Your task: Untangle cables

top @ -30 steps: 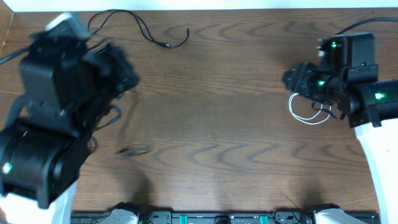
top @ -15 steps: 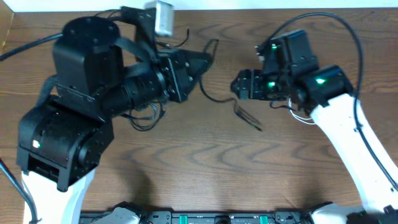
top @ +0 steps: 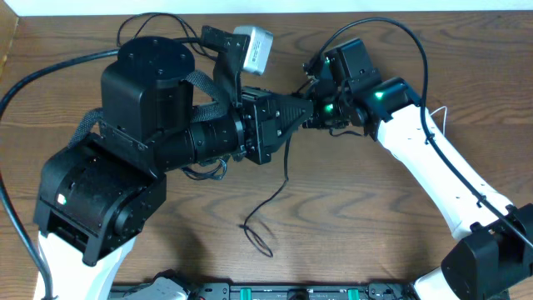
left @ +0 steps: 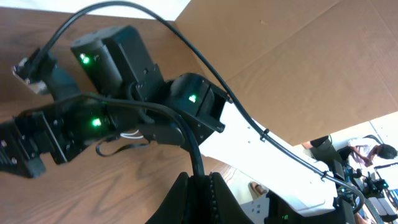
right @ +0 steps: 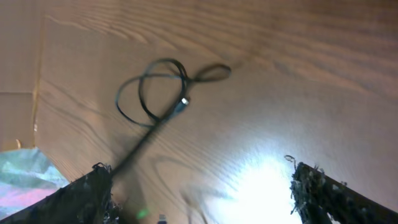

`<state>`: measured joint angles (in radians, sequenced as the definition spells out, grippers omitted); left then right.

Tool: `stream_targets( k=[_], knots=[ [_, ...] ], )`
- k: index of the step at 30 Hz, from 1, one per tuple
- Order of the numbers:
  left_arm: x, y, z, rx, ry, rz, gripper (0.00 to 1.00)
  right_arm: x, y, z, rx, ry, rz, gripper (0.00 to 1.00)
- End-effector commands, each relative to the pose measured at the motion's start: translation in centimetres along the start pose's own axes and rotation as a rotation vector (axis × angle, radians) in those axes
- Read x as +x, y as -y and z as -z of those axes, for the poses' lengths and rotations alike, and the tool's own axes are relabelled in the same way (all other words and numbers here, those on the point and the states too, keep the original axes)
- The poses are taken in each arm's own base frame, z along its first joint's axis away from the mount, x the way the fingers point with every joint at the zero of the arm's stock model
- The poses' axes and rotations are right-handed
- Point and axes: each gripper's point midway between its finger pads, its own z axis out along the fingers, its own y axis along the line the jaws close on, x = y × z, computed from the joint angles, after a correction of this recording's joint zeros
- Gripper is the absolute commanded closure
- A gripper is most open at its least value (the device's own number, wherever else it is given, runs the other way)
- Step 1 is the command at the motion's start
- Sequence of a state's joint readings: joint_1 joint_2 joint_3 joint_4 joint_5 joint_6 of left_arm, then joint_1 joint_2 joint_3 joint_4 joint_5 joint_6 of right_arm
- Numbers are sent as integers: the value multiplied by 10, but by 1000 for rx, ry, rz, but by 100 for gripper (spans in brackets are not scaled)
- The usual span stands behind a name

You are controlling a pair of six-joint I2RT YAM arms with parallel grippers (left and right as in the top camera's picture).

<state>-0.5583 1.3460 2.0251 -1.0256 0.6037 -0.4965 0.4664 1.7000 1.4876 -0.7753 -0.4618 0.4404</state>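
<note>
My left gripper (top: 298, 112) (left: 200, 186) is shut on a thin black cable (left: 193, 146). In the overhead view this cable (top: 279, 187) hangs down from the jaws and ends in a small loop on the table near the front. The right wrist view shows that loop and plug end (right: 155, 93) below. My right gripper (top: 321, 100) (right: 208, 180) is open and empty, close to the left gripper's tip. A second black cable (top: 137, 21) lies at the back left, partly hidden by the left arm. A bit of white cable (top: 440, 112) shows behind the right arm.
The wooden table (top: 375, 217) runs under both arms. The bulky left arm (top: 150, 125) covers the left half. The white right arm (top: 433, 167) crosses the right side. Cardboard (left: 298, 56) stands beyond the table's side edge.
Both arms have swung to the middle back of the table and now meet tip to tip. The black cable has been lifted and hangs from the left gripper.
</note>
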Motion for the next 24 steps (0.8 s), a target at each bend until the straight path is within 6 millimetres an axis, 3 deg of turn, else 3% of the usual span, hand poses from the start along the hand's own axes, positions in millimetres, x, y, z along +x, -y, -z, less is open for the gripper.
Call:
stream_targets(
  k=[1,6,11,13,14,15,17,18,24],
  knots=[
    [5,7,6,19,-11,0,93,-7,-18,2,-80,25,19,11],
    [8,5,7,13,-21,10,93,-25,-34,5,-150,93,49,13],
    [17,0,7,-10,-54,50,93,-46,-51,14,-213,181,88,22],
    [18,-1,7,-13,-59,53,93,-49,-54,18,-220,200,99,36],
    [18,-1,7,-14,-59,54,92,-52,-56,23,-226,214,106,51],
    [18,-1,7,-14,-59,53,93,-52,-57,25,-226,219,107,59],
    [17,-1,7,-17,-56,54,93,-54,-59,34,-220,243,114,83],
    [17,-2,7,-17,-57,54,93,-54,-62,40,-223,255,120,99],
    [17,-2,8,-18,-55,53,93,-57,-66,72,-177,339,130,99]
  ],
)
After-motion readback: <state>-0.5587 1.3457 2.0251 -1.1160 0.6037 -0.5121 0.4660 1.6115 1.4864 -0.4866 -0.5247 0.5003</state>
